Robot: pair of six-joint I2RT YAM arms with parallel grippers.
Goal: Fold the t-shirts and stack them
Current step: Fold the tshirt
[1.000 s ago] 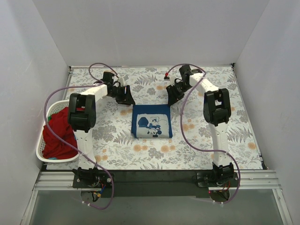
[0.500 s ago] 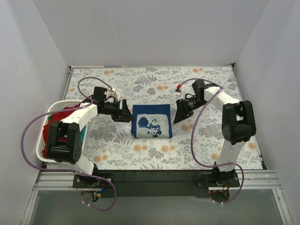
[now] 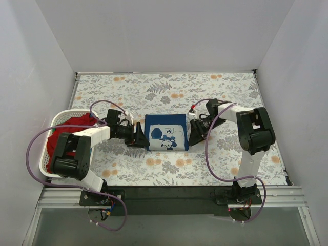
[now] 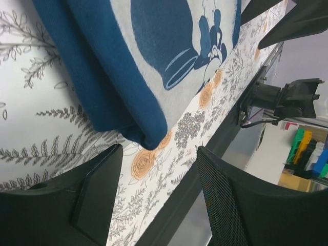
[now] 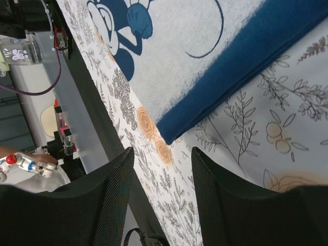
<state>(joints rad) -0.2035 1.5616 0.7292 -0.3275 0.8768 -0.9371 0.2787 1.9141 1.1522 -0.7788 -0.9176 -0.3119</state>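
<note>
A folded navy blue t-shirt with a white printed graphic lies in the middle of the floral table cover. It also shows in the left wrist view and the right wrist view. My left gripper is open and empty, low at the shirt's left edge near its front corner. My right gripper is open and empty, low at the shirt's right edge. A red t-shirt fills the white basket at the left. The teal shirt is hidden.
The white slatted laundry basket stands at the table's left edge. The grey-and-orange floral cover spreads over the table. White walls close in the back and both sides. The black front rail runs along the near edge.
Both grippers have moved toward the near side, from beside the shirt's upper half to its lower side edges. The shirt has not moved.
</note>
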